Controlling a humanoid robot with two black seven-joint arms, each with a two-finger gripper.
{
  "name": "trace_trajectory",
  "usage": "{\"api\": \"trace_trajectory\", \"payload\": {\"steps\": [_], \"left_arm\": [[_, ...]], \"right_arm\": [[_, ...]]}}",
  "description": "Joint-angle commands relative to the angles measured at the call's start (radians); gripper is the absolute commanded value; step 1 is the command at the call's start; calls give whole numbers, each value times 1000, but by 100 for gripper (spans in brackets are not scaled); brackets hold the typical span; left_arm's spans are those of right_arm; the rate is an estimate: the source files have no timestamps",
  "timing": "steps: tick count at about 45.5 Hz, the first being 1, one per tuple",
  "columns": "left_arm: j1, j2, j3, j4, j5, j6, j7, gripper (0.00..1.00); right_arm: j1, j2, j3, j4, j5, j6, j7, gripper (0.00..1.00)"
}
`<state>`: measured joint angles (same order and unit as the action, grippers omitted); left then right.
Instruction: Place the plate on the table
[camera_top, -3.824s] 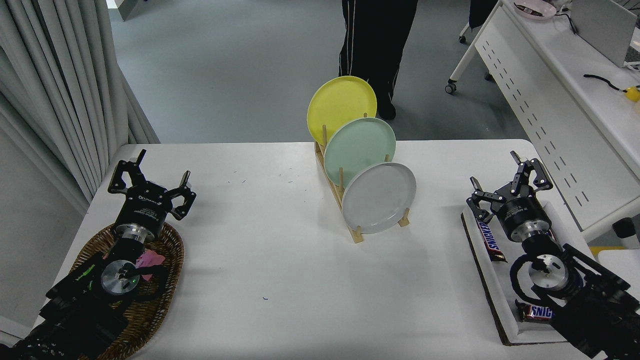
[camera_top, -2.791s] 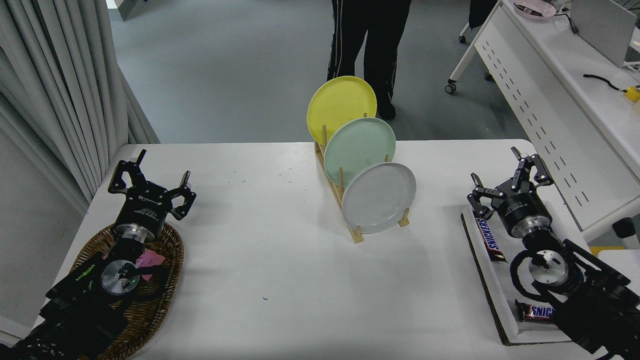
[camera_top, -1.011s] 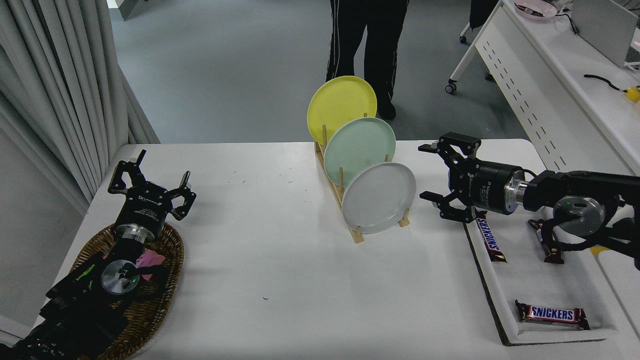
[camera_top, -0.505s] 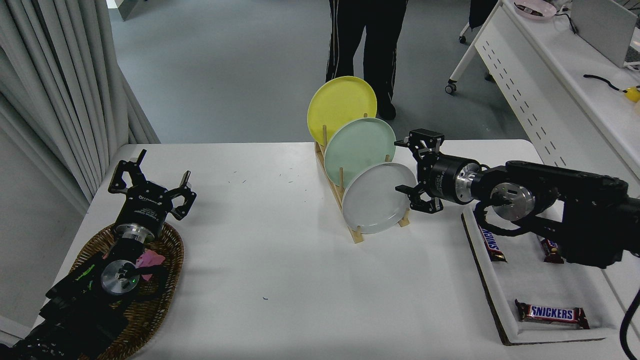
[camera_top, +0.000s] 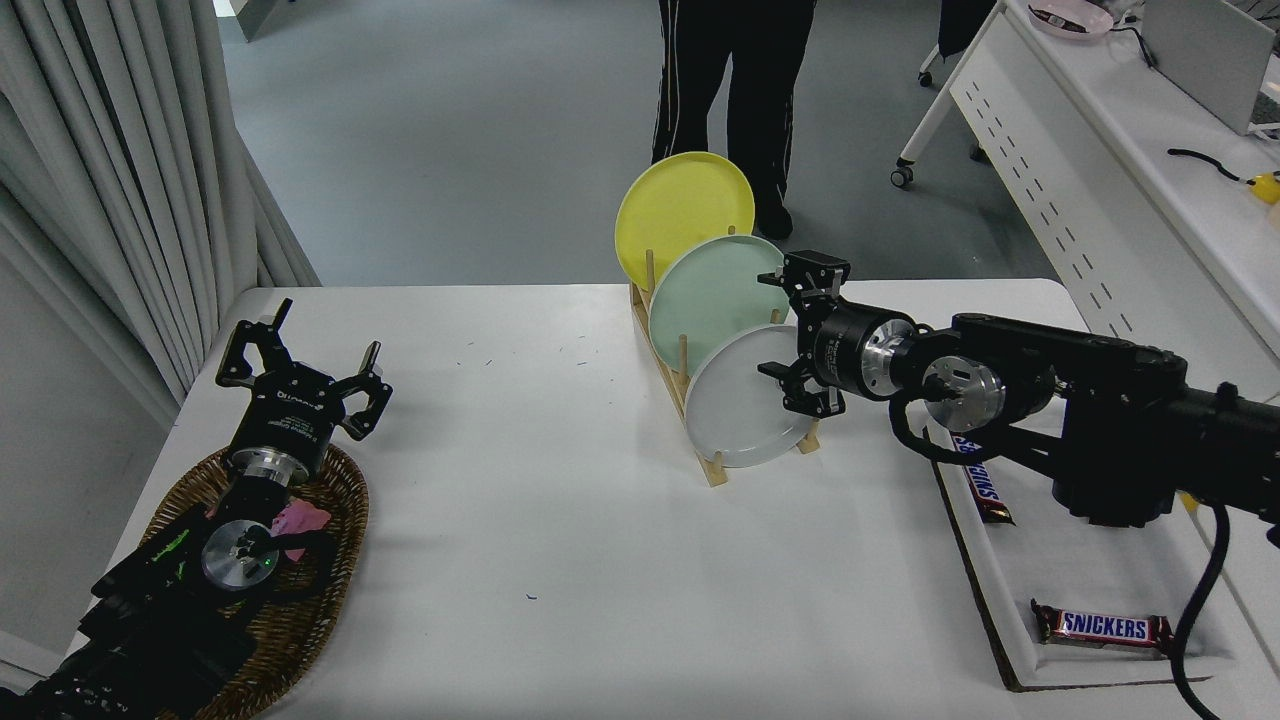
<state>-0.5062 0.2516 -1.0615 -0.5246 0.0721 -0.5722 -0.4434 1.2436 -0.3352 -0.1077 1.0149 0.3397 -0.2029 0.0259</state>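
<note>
Standing in wooden rack (camera_top: 712, 465): grey plate (camera_top: 735, 415), right gripper (camera_top: 782, 330) astride rim

Right tool (camera_top: 785, 325) hides plate (camera_top: 735, 410) right rim; person (camera_top: 735, 90) cut off at top.

Black arms, silver wrist rings, black cable loops; left gripper (camera_top: 303, 362) white lettering.

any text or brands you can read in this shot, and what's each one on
"SNICKERS": on the chocolate bar lying at the near end of the white tray.
"SNICKERS", only partly visible: on the second bar at the tray's far left, under the right arm.
White print on the left tool: too small to read.
</note>
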Motion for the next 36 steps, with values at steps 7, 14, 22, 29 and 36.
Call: {"api": "trace_trajectory", "payload": {"steps": [7, 14, 22, 29, 36], "left_arm": [[0, 0, 0, 0, 0, 0, 0, 100], [0, 0, 0, 0, 0, 0, 0, 100], [0, 0, 0, 0, 0, 0, 0, 100], [0, 0, 0, 0, 0, 0, -1, 100], [0, 0, 0, 0, 0, 0, 0, 100]], "right_arm": [[25, 28, -4, -3, 2, -63, -57, 99], [24, 33, -7, -3, 2, -79, -63, 97], [22, 39, -7, -3, -2, -138, -77, 90], [20, 41, -7, -21, -11, -165, -77, 89], [24, 65, -6, -52, -14, -158, -77, 87]]}}
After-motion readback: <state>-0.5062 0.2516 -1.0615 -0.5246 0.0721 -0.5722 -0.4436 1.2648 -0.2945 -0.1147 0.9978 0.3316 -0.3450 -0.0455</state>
